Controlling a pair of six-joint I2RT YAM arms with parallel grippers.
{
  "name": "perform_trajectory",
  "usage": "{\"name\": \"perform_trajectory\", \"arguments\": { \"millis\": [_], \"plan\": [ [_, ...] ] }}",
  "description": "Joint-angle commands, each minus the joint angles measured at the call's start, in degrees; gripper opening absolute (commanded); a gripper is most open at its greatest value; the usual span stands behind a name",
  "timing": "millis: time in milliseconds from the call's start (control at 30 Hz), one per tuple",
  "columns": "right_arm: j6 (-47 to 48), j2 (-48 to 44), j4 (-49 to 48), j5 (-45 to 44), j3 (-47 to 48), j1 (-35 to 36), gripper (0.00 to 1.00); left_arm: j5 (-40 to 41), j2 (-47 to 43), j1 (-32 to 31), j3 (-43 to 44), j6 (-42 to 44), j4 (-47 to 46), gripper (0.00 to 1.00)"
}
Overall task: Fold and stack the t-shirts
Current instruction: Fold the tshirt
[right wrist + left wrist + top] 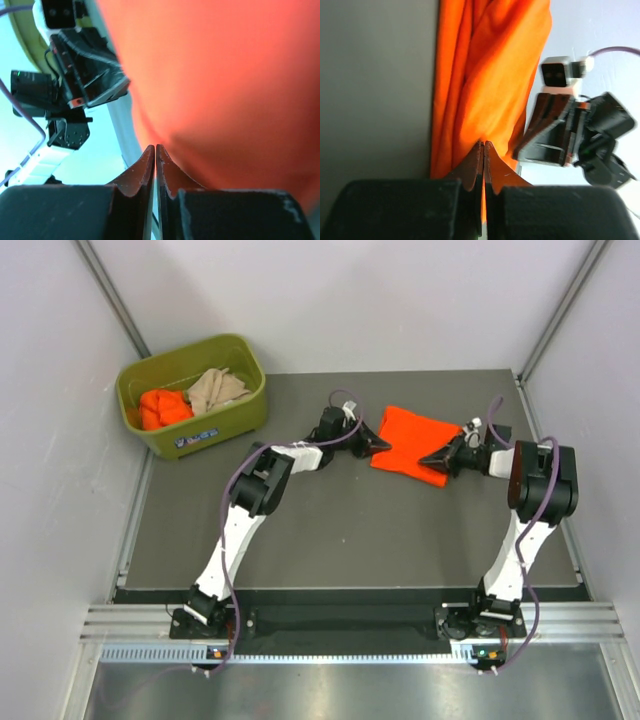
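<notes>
You have a folded bright orange cotton t-shirt point(410, 440) at the far middle of the dark grey table point(350, 530), lying flat between both arms. Your left gripper point(378, 445) is shut and empty on its left edge, with orange cloth showing beneath the closed fingers point(470, 167). Your right gripper point(432, 457) is shut and empty over the right part. Far left, the olive-green plastic bin point(215, 430) holds a crumpled orange shirt point(163, 407) beside a beige-tan shirt point(218, 388).
</notes>
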State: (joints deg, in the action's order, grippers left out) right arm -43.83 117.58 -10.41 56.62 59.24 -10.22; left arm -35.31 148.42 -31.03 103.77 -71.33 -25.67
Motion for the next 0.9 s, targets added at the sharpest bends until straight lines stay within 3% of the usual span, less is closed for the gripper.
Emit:
{"name": "perform_trajectory", "arguments": {
  "millis": [0, 167, 400, 633, 767, 867],
  "plan": [
    [1.38, -6.39, 1.18, 0.77, 3.51, 2.66, 0.04, -0.81, -6.29, -1.14, 2.32, 3.92, 4.22, 0.0],
    [0.68, -5.88, 0.58, 1.03, 2.72, 4.68, 0.04, -1.34, -7.36, -3.6, 2.32, 3.48, 4.58, 0.0],
    [-0.82, -1.65, -6.02, 0.77, -3.33, 4.95, 0.04, -2.4, -4.81, -4.92, -2.69, -1.44, -1.75, 0.0],
    [1.2, -2.09, -5.5, -0.28, -7.12, 2.75, 0.03, -0.99, -6.99, -4.31, -7.17, 3.03, 2.64, 0.0],
    [1.04, -5.16, -3.56, -0.9, -4.24, 2.31, 0.03, -0.72, -7.01, -3.6, -1.65, 8.12, 6.07, 0.0],
    [-1.86, -6.22, -4.87, -0.81, -2.03, 2.22, 0.03, -1.16, -4.81, -3.52, 4.68, 7.62, 1.96, 0.0]
  ]
}}
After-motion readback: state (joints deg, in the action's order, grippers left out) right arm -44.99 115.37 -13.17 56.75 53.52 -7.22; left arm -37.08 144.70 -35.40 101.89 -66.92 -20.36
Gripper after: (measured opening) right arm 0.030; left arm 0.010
